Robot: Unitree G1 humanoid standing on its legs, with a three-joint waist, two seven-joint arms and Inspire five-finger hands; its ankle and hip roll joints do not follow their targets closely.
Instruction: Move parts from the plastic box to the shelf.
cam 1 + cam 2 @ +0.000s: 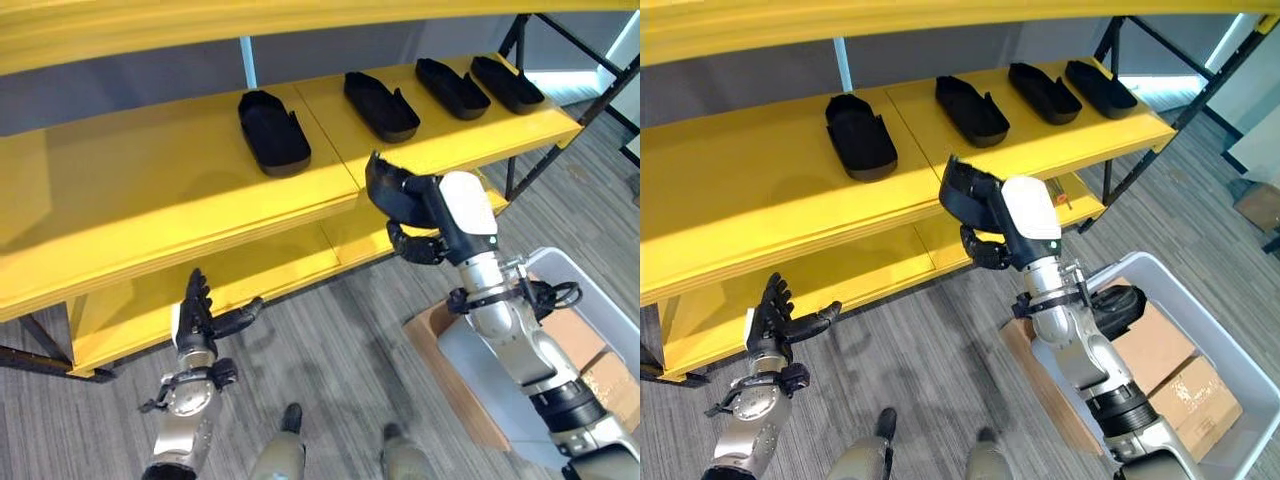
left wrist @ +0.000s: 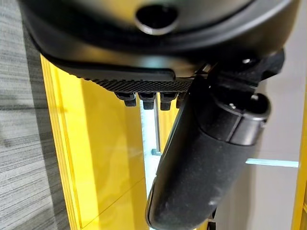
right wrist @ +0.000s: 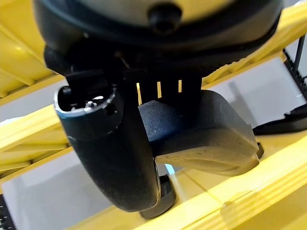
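Black part is clamped in the right hand fingers at frame centre, before the yellow shelf; left hand fingers are spread, lower left.

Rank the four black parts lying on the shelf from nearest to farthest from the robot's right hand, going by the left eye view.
The right hand holds a fifth part at the shelf's front edge.
1. Second part from the left, just beyond the hand.
2. Leftmost part.
3. Third part.
4. Rightmost part, at the shelf's right end.

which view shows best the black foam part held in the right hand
The right wrist view: the black foam part is close up, pinched by the right hand. The eye views show it small and whole above the yellow shelf; the left wrist view gives no look at it.
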